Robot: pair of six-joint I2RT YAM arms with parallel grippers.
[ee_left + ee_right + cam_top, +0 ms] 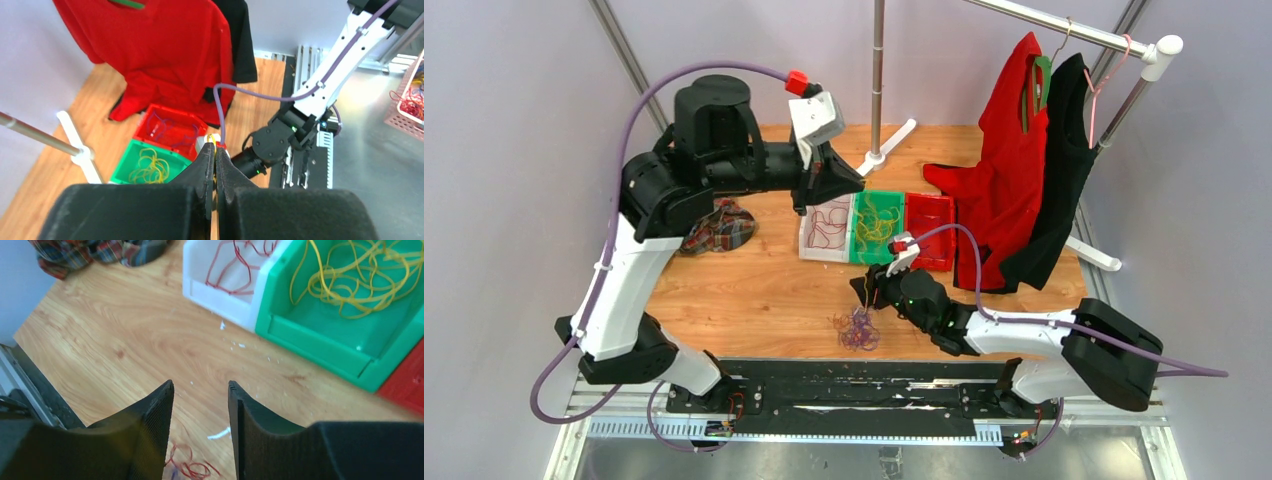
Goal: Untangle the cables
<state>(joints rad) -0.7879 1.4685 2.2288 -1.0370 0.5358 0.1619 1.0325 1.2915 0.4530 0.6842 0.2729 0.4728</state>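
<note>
Right claw (200, 387) half-spread and empty, light floppy cables (191, 469) just beneath it: pinch one outer loop, they'll likely snag.

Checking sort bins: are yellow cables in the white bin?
No, the yellow cables lie in the green bin.

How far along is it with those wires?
Done: red cables in the white bin, yellow cables in the green bin, purple cables in the red bin. In hand and left: the open right gripper hangs near a mixed tangle on the table.
</note>
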